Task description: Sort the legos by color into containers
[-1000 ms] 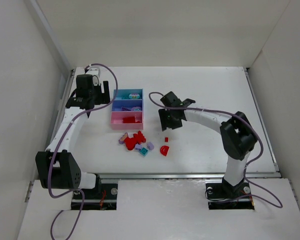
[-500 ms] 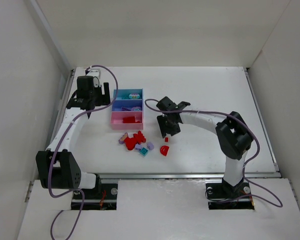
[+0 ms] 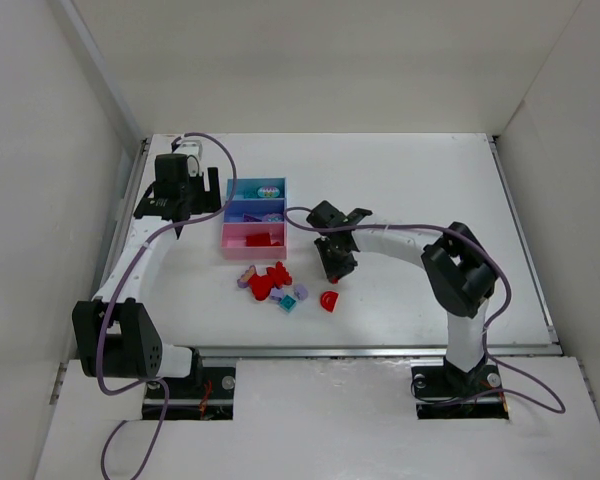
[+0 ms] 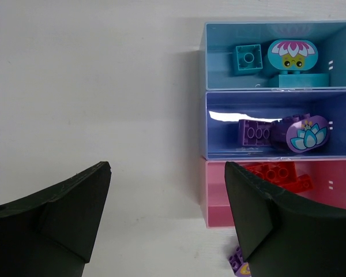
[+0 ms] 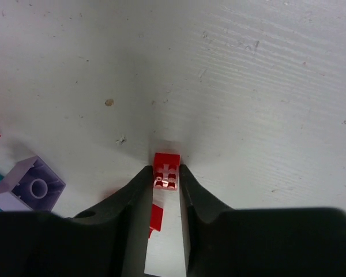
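The white counter (image 3: 430, 180) spread wide under both my arms. Left of its middle sat the three joined shallow plastic trays (image 3: 255, 218): light blue farthest, purple-blue in the middle, pink nearest. My left pincer (image 4: 167, 173) hung over bare counter just beside those trays, jaws well apart, nothing between them. My right pincer (image 5: 166, 173) was down at the counter to the right of the trays, jaws pressed against both sides of a small red plastic brick (image 5: 166, 171), clamped on it! Close by lay the loose pile of red, teal and lilac bricks (image 3: 272, 283), with a red arch piece (image 3: 328, 299) just right of it. In the trays were a teal square brick (image 4: 248, 57) in the light blue, purple bricks (image 4: 255, 133) in the middle one, and red bricks (image 4: 277, 175) in the pink.
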Robot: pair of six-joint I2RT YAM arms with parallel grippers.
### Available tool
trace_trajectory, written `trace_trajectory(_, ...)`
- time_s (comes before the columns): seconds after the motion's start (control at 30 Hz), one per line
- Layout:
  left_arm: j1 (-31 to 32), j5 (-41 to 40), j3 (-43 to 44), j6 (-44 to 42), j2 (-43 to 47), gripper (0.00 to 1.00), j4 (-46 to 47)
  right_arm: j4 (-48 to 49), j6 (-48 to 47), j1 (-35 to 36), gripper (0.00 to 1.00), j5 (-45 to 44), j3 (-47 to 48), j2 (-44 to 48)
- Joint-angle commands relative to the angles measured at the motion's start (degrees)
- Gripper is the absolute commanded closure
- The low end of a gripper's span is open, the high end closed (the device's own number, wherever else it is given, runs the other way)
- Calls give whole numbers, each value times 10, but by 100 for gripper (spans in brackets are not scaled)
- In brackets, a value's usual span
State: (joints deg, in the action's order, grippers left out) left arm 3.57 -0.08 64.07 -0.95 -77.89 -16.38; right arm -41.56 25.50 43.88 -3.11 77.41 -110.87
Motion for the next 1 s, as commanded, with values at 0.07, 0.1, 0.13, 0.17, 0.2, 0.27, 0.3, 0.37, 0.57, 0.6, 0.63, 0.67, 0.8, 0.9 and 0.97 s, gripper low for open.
trace_trajectory(0.07, -1, -1, -8, 4, 27, 23, 15, 10, 12, 0, 81, -35, 19, -5)
trace_trajectory(0.1, -1, -1, -8, 4, 27, 23, 15, 10, 12, 0, 87, -35, 24, -5)
trace_trajectory(0.13, -1, -1, -8, 4, 27, 23, 15, 10, 12, 0, 99, -35, 24, -5)
trace_trajectory(0.17, -1, -1, -8, 4, 27, 23, 15, 10, 12, 0, 100, -35, 24, -5)
trace_trajectory(0.2, -1, -1, -13, 4, 33, 23, 15, 16, 5, 0, 100, -35, 24, 6)
trace_trajectory(0.27, -1, -1, -13, 4, 33, 23, 15, 29, -2, 0, 100, -30, 29, 28)
trace_trajectory(0.3, -1, -1, -13, 4, 33, 23, 15, 47, -2, 0, 100, -29, 47, 42)
trace_trajectory(0.37, -1, -1, -13, 4, 33, 23, 15, 68, -21, 0, 100, -36, 66, 78)
trace_trajectory(0.57, -1, -1, -18, 4, 33, 23, 15, 171, -91, 12, 100, -35, 137, 88)
trace_trajectory(0.6, -1, -1, -18, 4, 33, 23, 15, 171, -98, 12, 100, -27, 154, 75)
trace_trajectory(0.63, -1, -1, -18, 4, 33, 23, 15, 152, -104, 18, 100, -13, 172, 61)
trace_trajectory(0.67, -1, -1, -18, 4, 33, 23, 15, 145, -104, 23, 100, -5, 205, 32)
trace_trajectory(0.8, -7, -1, -18, -1, 38, 23, 15, 148, -127, 38, 100, 31, 251, -18)
trace_trajectory(0.9, -7, 4, -18, -1, 38, 23, 15, 155, -127, 44, 100, 57, 291, -54)
trace_trajectory(0.97, -12, 4, -13, -1, 38, 23, 15, 140, -127, 50, 100, 58, 323, -79)
